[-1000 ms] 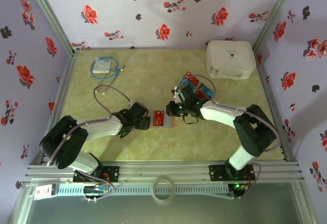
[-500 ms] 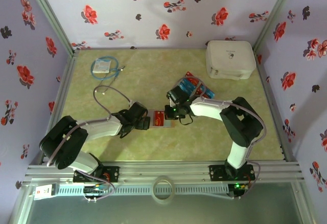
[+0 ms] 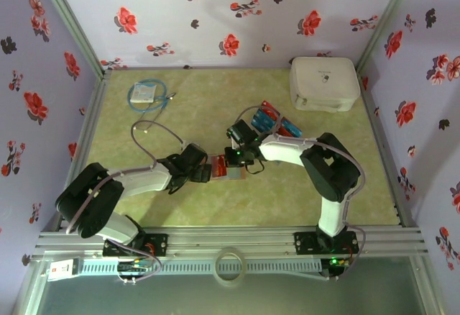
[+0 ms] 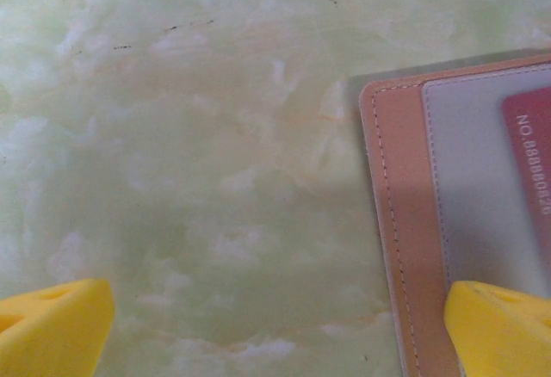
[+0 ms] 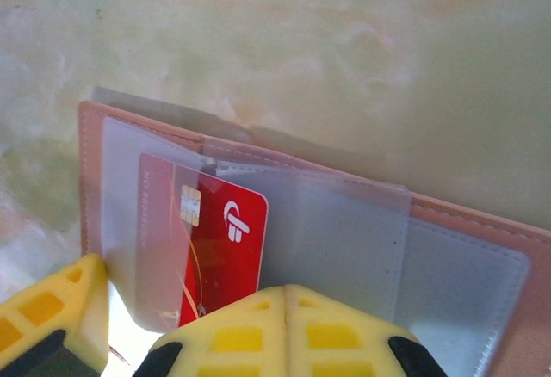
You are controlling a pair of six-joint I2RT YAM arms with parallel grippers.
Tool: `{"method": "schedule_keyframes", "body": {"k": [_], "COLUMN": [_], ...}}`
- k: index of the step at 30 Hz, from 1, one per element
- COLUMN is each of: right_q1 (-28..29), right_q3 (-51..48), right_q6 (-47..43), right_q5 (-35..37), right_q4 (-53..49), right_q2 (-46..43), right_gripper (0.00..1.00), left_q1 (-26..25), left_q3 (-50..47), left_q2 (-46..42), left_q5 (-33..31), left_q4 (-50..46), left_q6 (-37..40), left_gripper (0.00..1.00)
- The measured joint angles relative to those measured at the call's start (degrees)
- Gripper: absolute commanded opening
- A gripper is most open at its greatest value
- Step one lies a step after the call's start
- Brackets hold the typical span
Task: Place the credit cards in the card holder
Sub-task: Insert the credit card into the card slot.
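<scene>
Green marbled table point(image 3: 215, 99) held the open tan leather-like card holder point(image 3: 228, 169) at its centre. Wide left gripper point(image 4: 275, 330) needed to pin its edge while the red plastic card point(image 5: 219, 239) slid straight under the clear pocket point(image 5: 336, 231); whether the narrow right gripper point(image 5: 133, 330) pinched it, I could not tell. Top view added spare red and blue cards point(image 3: 274, 121).

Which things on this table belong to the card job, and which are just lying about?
Job: card holder; red card partly in its clear pocket; loose credit cards.
Lying about: white zip case; blue-cable packet.
</scene>
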Motion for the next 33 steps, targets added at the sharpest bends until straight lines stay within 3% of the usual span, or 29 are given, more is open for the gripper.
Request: {"method": "schedule_keyframes", "body": {"k": [10,19,33], "right_q1": [1.01,0.94,0.96], "right_q3": [1.2,0.07,0.37], "right_q6": [-0.04,-0.5,-0.42], "right_q5": [-0.15,0.9,0.17], "right_q4": [-0.61,-2.4,-1.73], "right_q2": [0.92,-3.85,-1.09], "right_gripper": [0.0,0.0,0.0], "left_q1": [0.63,6.56,7.67], "left_q3": [0.0,0.02,0.39], "left_q2": [-1.2,-8.94,-4.15], "left_q5": [0.59,1.09,1.11], "left_q4": [-1.09,-4.57,-7.15], "left_q6": [0.0,-0.24,0.07], "left_gripper": [1.0,1.0,1.0]}}
